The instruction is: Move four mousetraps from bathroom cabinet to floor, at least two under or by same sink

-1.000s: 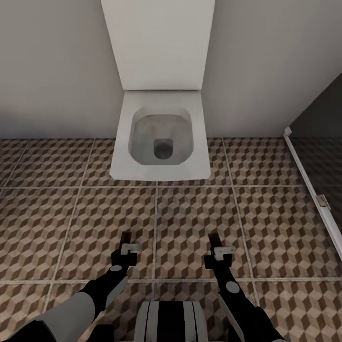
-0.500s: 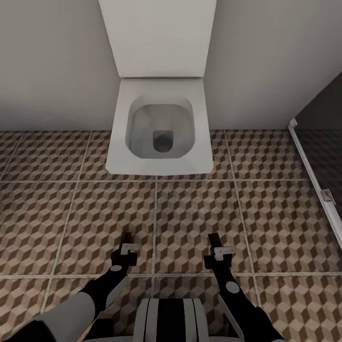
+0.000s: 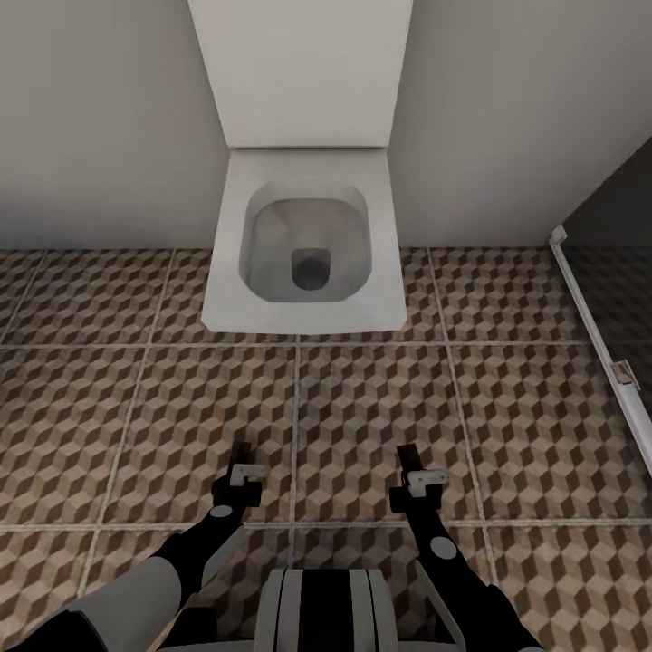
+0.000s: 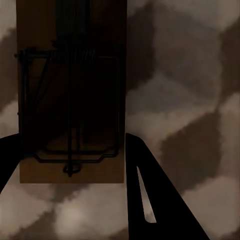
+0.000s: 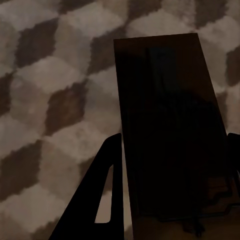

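Bathroom floor: one, cube-patterned tiles, filling the near ground.
Wall: one, pale, at the far side.
Toilet: one, white, lid raised, far centre against the wall.
Dark panel with white frame: one, at the right.
Grippers: two, both held low over the tiles. Left gripper, near left, is clamped on one mousetrap. Right gripper, near right, is clamped on a second mousetrap, seen in shadow.
Mousetraps counted: two.
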Controlling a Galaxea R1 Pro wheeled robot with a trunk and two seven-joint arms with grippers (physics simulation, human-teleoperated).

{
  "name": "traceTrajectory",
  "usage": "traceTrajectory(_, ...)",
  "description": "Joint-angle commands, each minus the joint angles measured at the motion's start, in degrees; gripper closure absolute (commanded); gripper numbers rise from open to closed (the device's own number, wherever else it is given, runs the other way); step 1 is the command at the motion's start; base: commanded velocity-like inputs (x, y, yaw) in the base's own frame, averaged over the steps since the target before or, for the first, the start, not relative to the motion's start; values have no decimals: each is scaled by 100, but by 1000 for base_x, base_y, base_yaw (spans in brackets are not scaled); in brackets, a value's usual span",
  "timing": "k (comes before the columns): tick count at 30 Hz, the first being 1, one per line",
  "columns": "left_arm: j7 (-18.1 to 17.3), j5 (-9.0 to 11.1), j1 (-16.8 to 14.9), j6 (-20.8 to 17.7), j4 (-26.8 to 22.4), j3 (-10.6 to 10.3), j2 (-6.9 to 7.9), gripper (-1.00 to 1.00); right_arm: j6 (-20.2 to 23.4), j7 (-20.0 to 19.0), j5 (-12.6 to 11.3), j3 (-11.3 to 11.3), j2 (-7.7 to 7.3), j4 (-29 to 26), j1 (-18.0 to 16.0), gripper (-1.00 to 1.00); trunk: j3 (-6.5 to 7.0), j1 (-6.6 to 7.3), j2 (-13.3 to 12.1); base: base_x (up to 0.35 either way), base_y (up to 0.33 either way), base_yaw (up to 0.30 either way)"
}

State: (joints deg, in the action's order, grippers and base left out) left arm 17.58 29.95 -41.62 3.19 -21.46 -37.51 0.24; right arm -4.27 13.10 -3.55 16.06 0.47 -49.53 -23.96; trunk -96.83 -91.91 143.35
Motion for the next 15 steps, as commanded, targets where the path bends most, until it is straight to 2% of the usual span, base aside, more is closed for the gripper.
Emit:
traceTrajectory(1,26,46,-4,24,2,-46,3,100,-30,19,-50,20,-3,4,-3,100,-2,1,1,0,0,0)
traceTrajectory(7,26,46,-4,24,2,-46,3,100,-30,18,-50,20,-3,12,-3,100,-2,1,1,27,34,0)
traceTrajectory(15,26,46,-4,24,2,-46,3,100,-30,18,-50,20,-3,15,-3,100,-2,1,1,181,217,0)
